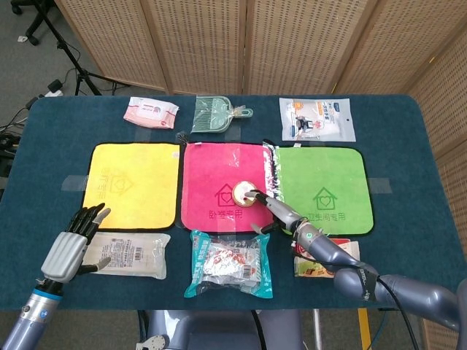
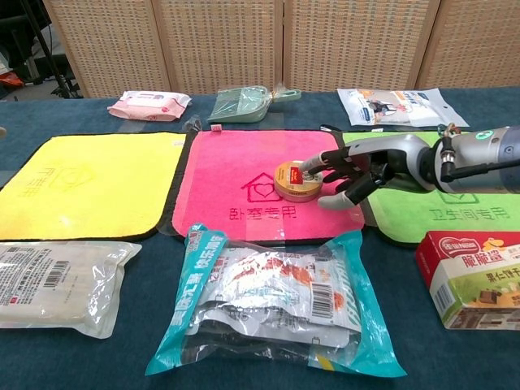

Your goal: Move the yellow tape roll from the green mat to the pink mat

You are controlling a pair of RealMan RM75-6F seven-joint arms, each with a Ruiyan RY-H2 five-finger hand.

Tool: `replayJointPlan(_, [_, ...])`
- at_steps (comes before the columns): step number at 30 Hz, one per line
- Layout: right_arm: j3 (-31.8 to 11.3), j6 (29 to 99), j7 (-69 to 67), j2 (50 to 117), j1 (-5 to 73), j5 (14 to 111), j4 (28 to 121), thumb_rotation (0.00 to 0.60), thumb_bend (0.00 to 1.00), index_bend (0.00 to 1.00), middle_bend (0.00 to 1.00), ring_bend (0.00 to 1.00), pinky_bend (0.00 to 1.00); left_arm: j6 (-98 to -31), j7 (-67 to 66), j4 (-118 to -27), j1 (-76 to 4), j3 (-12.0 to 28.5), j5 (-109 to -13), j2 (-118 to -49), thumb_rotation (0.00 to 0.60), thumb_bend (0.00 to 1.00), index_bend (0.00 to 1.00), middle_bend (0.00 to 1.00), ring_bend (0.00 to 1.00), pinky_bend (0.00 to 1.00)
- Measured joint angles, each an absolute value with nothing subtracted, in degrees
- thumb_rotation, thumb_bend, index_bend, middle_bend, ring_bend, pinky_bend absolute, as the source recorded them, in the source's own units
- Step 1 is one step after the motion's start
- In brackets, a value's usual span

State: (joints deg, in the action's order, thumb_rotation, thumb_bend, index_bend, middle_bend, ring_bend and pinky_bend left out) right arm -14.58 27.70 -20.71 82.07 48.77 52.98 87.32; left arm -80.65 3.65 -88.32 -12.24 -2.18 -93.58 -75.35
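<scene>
The yellow tape roll [image 1: 246, 193] [image 2: 293, 179] lies flat on the pink mat [image 1: 211, 164] [image 2: 231, 158], right of its house print. My right hand [image 1: 283, 216] [image 2: 367, 166] reaches in from the green mat [image 1: 332, 175] [image 2: 459, 207] and slides the roll, fingertips on its top and hole, thumb low beside it. At the table's front left, my left hand [image 1: 74, 244] hovers with its fingers spread and nothing in them, at the end of a white packet [image 1: 131, 255]. The chest view does not show the left hand.
A yellow mat [image 1: 131, 184] lies left of the pink one. A snack bag [image 1: 230, 264] [image 2: 268, 301] and a chocolate box [image 1: 321, 262] [image 2: 475, 276] sit along the front edge. Wipes [image 1: 151, 111], a green dustpan [image 1: 215, 114] and a white bag [image 1: 315, 119] line the back.
</scene>
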Motion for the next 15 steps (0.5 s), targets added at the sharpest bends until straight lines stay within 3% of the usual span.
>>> replayJointPlan(15, [-13.05, 31.98, -17.32, 80.85, 47.87, 53.71, 96.32, 0.6, 0.47, 0.08, 0.0, 0.0, 0.02, -80.77, 3.82, -88.35, -12.25, -2.24, -93.72, -75.22, 0.6, 0.15, 0.04, 0.0, 0.0, 0.0])
